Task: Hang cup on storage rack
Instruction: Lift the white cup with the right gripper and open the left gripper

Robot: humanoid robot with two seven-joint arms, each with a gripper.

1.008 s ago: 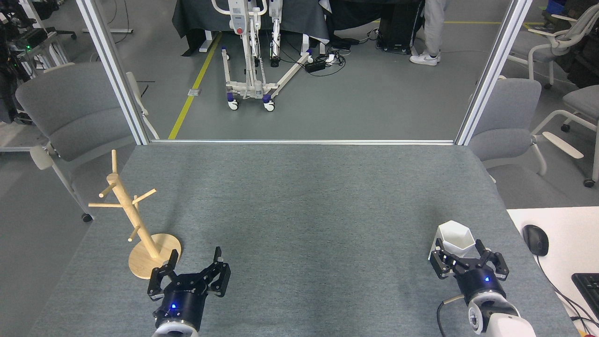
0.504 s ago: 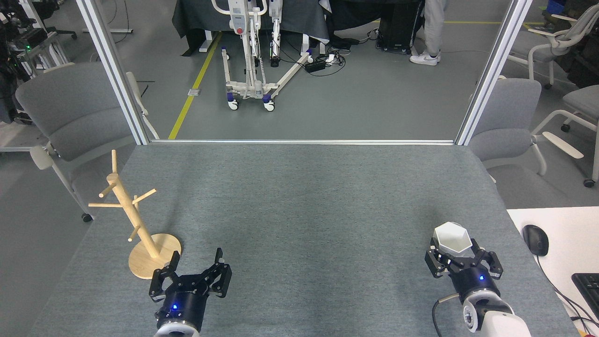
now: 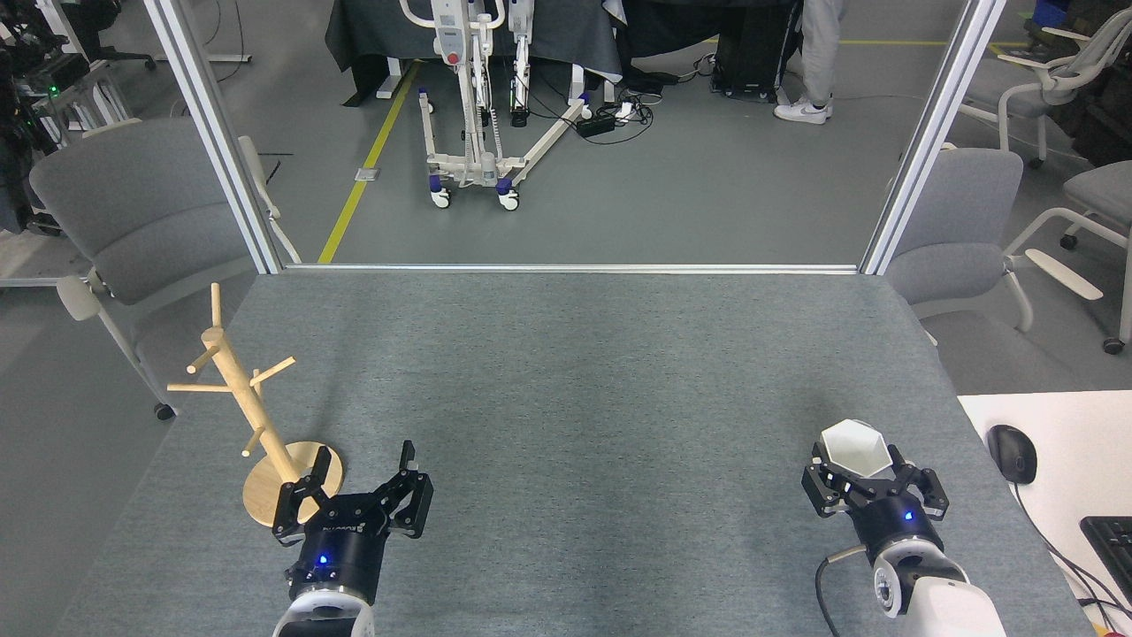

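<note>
Cup point(image 3: 853, 448): white, faceted, hexagonal rim.

A grey, felt-like surface point(image 3: 566, 380) fills the lower part of the head view, its far edge trimmed with a metal strip running between two upright metal posts. The storage rack point(image 3: 252, 402) stands on its round disc base near the left edge, towards the near-left corner. The cup point(image 3: 853, 448) is near the right edge, mouth up; whether it rests on the surface cannot be told.
</note>
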